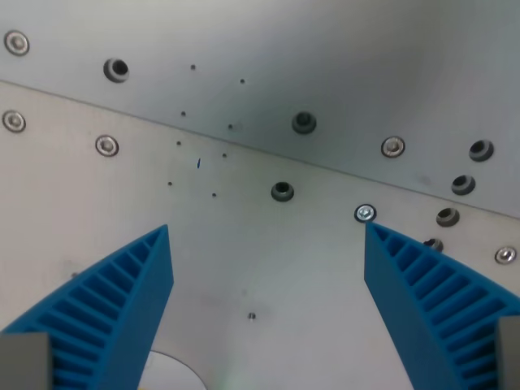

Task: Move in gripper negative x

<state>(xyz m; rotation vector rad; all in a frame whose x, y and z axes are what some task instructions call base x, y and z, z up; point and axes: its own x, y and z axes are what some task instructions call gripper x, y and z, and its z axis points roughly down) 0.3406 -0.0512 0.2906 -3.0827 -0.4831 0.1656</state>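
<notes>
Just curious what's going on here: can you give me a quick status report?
Gripper open, empty. Blue fingers apart over bare metal plate. Nothing between them, only bolts and holes.

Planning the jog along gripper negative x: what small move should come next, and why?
Probably a short, level slide along negative x. The gripper is open with nothing between its blue fingers, and only the flat metal plate with flush screws lies below, so nothing seems to block it.

The seam [268,154] crosses the worktop [268,260] slantwise, dropping toward the wrist view's right. Screws [106,145] and holes [282,192] lie along both sides of the seam. Below the seam, two fingers [122,309] stand well apart — one at each lower corner — with bare worktop between them.
</notes>
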